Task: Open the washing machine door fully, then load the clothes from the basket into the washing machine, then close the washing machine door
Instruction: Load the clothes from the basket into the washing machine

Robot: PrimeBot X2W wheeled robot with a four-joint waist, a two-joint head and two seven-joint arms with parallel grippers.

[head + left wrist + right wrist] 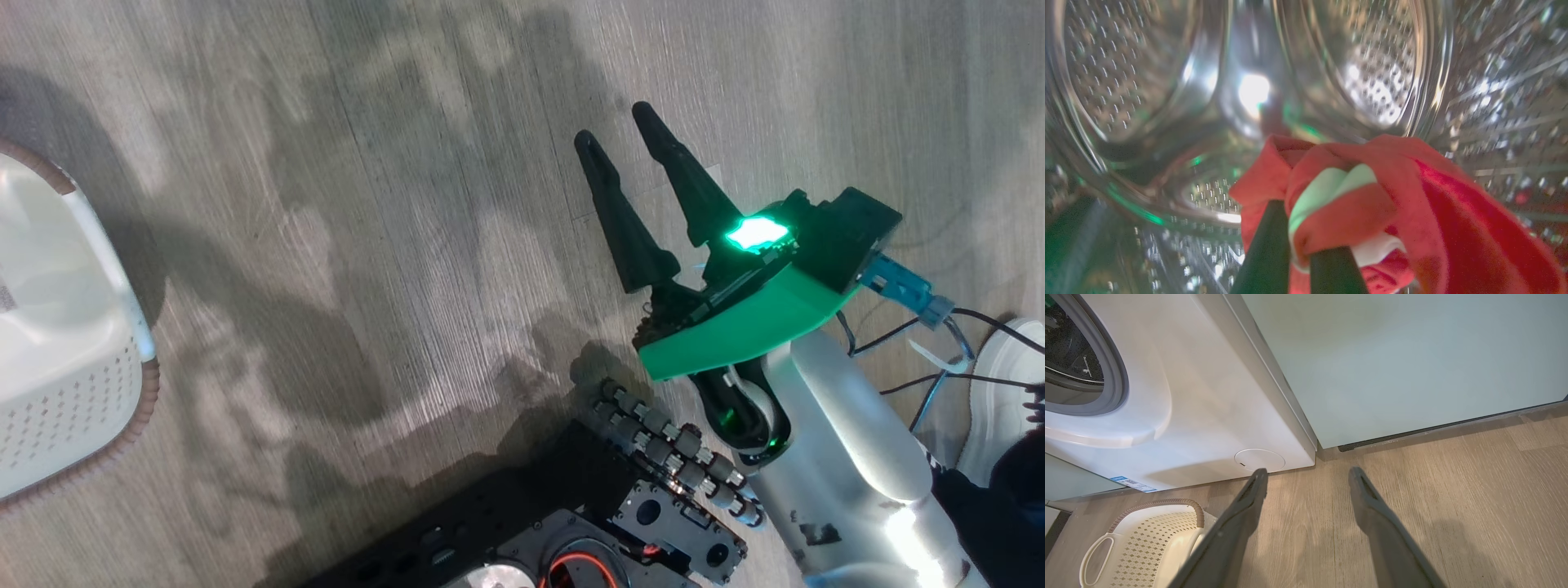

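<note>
Inside the washing machine drum (1118, 73), left fingers (1267, 249) clench a red garment (1412, 196) that could snag on release and trail back out.

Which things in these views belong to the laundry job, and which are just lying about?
Job: red garment, shut in the left tool; steel drum around it; washing machine; basket; right tool, open.
Lying about: pale green cabinet; wooden floor; a person's white shoe.
</note>
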